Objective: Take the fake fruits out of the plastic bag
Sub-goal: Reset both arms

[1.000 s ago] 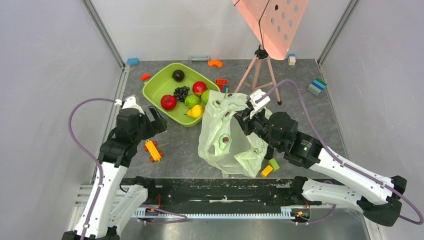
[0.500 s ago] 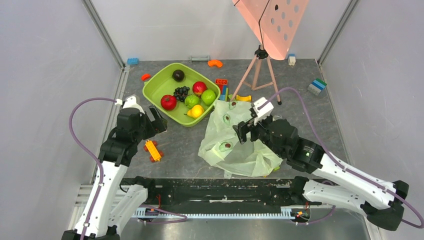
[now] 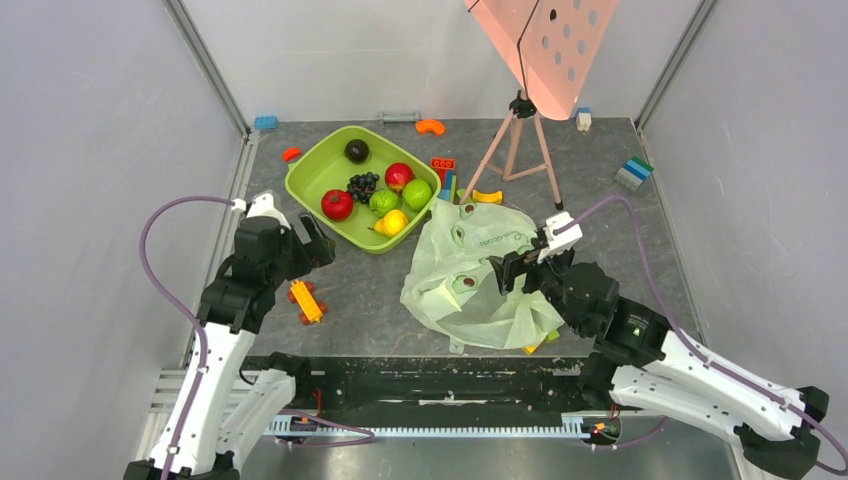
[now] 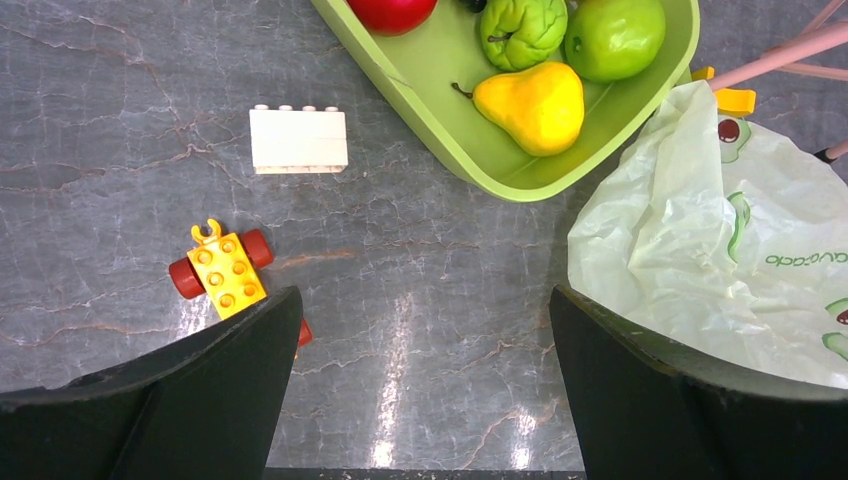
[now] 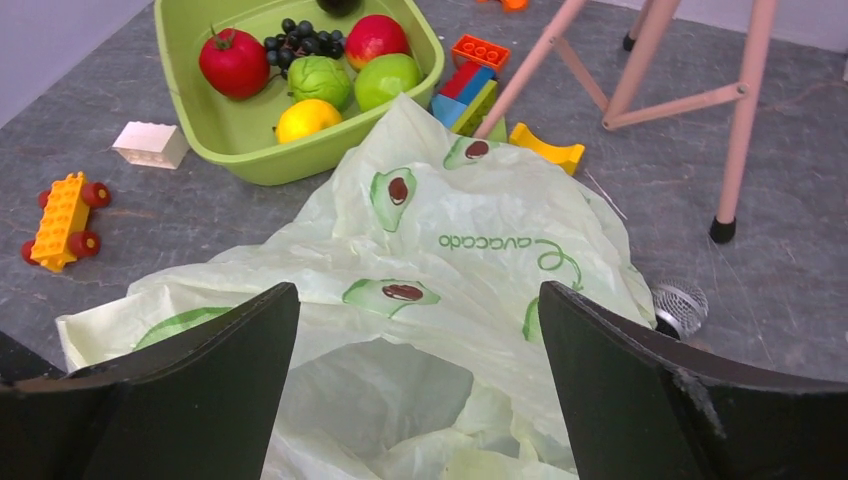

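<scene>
The pale-green plastic bag (image 3: 465,275) lies slumped on the table, printed with avocados. In the right wrist view its mouth (image 5: 400,390) gapes and shows only plastic inside. My right gripper (image 3: 510,268) hangs open just over the bag's (image 5: 470,250) near right side, holding nothing. The fake fruits sit in the lime-green tub (image 3: 310,185): a round green one (image 3: 417,193), black grapes (image 3: 362,185) and a dark round one (image 3: 356,150), beside a red tomato (image 3: 337,204), a red apple (image 3: 399,176) and a yellow pear (image 3: 391,222). My left gripper (image 3: 312,243) is open over bare table left of the bag (image 4: 700,240).
A pink tripod stand (image 3: 520,130) rises behind the bag. Loose toy bricks lie around: a yellow wheeled one (image 3: 307,300), a white one (image 4: 298,140), an orange arc (image 3: 431,126), a yellow piece (image 3: 487,196). Grey walls close both sides.
My right gripper opened and let go of the bag, which dropped flat onto the table. That arm drew back to the right and nearer. The left arm stayed still.
</scene>
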`<state>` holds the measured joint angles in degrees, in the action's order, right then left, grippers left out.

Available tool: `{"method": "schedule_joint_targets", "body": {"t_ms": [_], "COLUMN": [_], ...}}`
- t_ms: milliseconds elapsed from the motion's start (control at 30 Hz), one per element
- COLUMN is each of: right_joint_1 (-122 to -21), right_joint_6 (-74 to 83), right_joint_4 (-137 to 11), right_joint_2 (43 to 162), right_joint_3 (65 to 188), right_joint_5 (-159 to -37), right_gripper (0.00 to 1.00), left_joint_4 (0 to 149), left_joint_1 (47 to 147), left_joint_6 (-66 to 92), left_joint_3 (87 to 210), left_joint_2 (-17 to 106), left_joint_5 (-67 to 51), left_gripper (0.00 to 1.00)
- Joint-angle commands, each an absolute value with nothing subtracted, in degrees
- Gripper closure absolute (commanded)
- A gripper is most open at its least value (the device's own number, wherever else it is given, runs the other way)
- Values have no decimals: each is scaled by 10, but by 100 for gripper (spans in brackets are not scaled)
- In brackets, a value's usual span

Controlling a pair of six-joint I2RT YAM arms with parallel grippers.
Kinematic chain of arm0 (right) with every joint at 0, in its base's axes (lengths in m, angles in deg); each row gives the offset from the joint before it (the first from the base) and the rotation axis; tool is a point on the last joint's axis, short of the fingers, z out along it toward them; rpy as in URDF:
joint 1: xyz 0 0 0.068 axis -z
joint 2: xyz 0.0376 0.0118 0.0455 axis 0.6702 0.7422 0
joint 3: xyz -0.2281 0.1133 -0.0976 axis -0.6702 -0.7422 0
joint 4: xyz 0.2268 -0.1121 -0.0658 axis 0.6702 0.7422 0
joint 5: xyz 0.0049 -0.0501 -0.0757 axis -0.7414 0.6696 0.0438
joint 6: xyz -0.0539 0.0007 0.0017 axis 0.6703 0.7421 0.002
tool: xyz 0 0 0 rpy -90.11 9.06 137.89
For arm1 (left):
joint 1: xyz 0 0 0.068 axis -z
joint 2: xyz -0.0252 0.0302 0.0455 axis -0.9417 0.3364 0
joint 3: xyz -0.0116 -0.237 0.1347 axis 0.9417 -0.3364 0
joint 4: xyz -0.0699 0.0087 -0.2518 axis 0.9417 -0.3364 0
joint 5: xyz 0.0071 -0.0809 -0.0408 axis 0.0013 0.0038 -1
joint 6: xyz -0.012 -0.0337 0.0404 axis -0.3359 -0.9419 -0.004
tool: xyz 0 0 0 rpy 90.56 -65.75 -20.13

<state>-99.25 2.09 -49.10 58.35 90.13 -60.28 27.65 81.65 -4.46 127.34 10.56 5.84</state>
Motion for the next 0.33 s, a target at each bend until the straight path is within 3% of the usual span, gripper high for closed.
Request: {"method": "schedule_joint_targets", "body": {"t_ms": [0, 300], "right_joint_1": [-995, -996], "right_joint_6": [1, -5], "right_joint_4": [-493, -474], "right_joint_2": [558, 555], "right_joint_3": [886, 881], "right_joint_5": [-554, -527], "right_gripper": [4, 2], "left_joint_4": [298, 306], "left_joint_1": [813, 813], "left_joint_6": [-10, -9], "left_joint_3": [1267, 1262], "left_joint_2": [91, 88], "left_joint_5": [41, 32], "left_gripper": [0, 0]}}
